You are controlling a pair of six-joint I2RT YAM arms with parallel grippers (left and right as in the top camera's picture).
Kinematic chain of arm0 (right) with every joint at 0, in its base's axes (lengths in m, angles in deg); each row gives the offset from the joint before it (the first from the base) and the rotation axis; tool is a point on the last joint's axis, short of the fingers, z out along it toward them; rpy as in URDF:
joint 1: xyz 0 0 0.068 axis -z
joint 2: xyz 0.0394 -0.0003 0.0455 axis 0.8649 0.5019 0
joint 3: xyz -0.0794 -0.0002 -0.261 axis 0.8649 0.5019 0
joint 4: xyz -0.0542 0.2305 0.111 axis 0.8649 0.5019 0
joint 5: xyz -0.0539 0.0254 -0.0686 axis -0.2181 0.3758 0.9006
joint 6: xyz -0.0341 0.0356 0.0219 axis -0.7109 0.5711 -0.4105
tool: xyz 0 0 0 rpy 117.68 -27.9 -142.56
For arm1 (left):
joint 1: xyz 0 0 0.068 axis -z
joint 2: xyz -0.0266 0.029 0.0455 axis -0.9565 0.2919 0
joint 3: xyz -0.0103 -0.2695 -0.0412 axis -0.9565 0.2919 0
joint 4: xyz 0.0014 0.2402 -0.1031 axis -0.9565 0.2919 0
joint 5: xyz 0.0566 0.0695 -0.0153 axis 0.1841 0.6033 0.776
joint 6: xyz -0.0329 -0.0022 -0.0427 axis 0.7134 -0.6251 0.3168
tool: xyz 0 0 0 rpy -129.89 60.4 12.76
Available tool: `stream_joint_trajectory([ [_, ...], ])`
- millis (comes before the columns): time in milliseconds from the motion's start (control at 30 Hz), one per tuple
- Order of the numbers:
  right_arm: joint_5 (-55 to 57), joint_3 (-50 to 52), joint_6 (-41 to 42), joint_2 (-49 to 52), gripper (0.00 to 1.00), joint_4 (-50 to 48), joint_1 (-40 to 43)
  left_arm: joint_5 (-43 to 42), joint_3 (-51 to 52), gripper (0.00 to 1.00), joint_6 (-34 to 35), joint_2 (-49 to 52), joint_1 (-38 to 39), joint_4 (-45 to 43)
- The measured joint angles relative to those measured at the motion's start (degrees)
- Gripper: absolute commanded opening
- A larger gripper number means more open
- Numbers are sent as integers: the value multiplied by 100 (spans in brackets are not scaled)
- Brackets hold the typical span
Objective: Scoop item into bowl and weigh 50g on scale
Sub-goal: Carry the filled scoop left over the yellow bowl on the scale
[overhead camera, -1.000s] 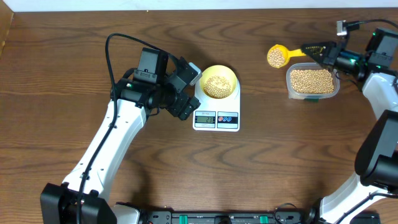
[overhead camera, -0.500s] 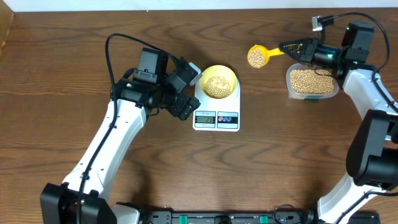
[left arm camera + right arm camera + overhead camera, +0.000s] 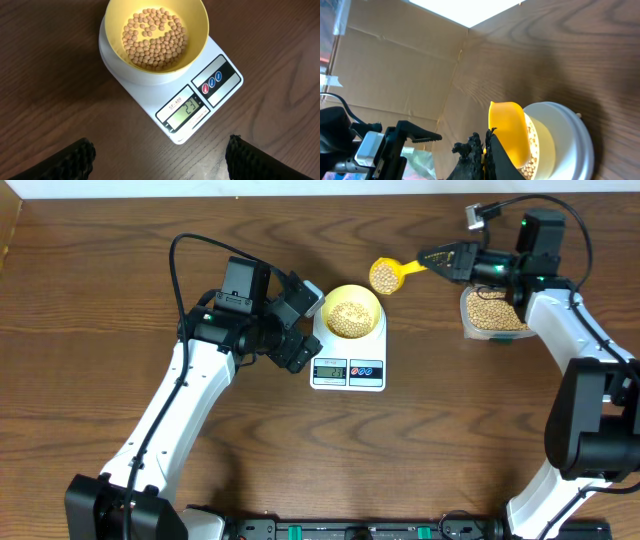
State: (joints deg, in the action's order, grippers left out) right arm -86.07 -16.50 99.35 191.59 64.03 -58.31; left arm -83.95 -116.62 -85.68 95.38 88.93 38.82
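Beans (image 3: 384, 276), likely light and quick to roll, fill a scoop (image 3: 408, 268) held just beside the bowl (image 3: 375, 302) on the scale (image 3: 348, 383). The right gripper (image 3: 445, 256) is clenched on the handle, the left gripper (image 3: 303, 323) released.

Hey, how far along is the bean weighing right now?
Done: beans lie in the bowl on the scale, whose display reads 23. In hand: the right gripper holds a full scoop beside the bowl. Left: tip it in and keep adding toward fifty grams.
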Motion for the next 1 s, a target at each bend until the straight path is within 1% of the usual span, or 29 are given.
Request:
stream_joint_trajectory([
  [467,511,0,-2,0,1,0,-608,0,0,86,0,0,-2,0],
  [800,584,0,-59,0,1,0,-748,0,0,86,0,0,-2,0],
  [1000,632,0,-313,0,1,0,-778,0,0,86,0,0,0,0],
])
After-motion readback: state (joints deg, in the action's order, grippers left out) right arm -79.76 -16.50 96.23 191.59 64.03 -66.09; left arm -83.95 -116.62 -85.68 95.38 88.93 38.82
